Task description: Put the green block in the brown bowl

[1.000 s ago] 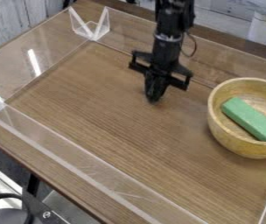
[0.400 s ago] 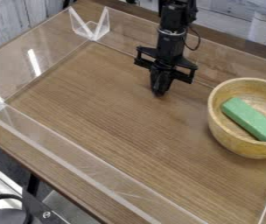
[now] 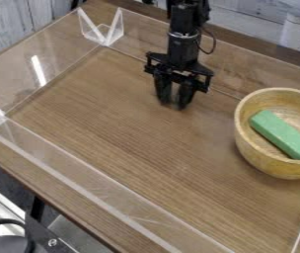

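The light mint-green block (image 3: 283, 134) lies flat inside the round tan wooden bowl (image 3: 251, 148) at the right of the table. My gripper (image 3: 177, 100) hangs from the black arm to the left of the bowl, pointing straight down just above the wooden tabletop. Its two fingers stand apart, open, with nothing between them. It is clear of the bowl's rim by roughly a gripper's width.
Low clear acrylic walls (image 3: 74, 171) fence the wooden tabletop (image 3: 100, 114) on the front and left. A clear bracket (image 3: 103, 28) stands at the back left corner. Dark cables hang below the front left edge.
The gripper's fingers have spread from shut to open. The hand has shifted slightly left and away from the bowl. The block has stayed in the bowl.
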Robot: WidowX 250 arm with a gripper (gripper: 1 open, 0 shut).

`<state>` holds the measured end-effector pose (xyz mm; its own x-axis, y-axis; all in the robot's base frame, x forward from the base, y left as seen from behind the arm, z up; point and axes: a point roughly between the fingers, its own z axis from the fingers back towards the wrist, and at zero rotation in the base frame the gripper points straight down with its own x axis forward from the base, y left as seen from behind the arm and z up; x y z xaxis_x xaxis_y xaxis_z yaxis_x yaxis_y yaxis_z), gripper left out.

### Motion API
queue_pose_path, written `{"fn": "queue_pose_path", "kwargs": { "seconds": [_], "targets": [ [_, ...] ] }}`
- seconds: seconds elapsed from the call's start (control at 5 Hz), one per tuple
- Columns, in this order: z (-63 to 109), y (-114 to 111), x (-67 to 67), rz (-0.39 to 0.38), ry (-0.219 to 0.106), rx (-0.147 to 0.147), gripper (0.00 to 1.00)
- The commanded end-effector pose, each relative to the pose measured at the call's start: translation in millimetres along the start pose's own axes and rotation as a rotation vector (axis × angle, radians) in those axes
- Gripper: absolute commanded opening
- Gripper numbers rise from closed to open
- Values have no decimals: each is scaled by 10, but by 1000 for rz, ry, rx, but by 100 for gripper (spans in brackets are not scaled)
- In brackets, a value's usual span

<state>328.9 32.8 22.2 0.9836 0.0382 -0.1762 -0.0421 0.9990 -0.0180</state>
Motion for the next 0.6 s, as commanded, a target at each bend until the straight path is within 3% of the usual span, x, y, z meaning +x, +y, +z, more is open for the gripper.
{"fn": "queue_pose_path", "kwargs": {
  "seconds": [0.0, 0.2, 0.4],
  "targets": [
    [604, -20, -54, -42, -130, -15, 100],
    [1025, 17, -142, -66, -259, -11, 100],
    [1189, 196, -218, -69, -315, 7, 100]
  ]
}}
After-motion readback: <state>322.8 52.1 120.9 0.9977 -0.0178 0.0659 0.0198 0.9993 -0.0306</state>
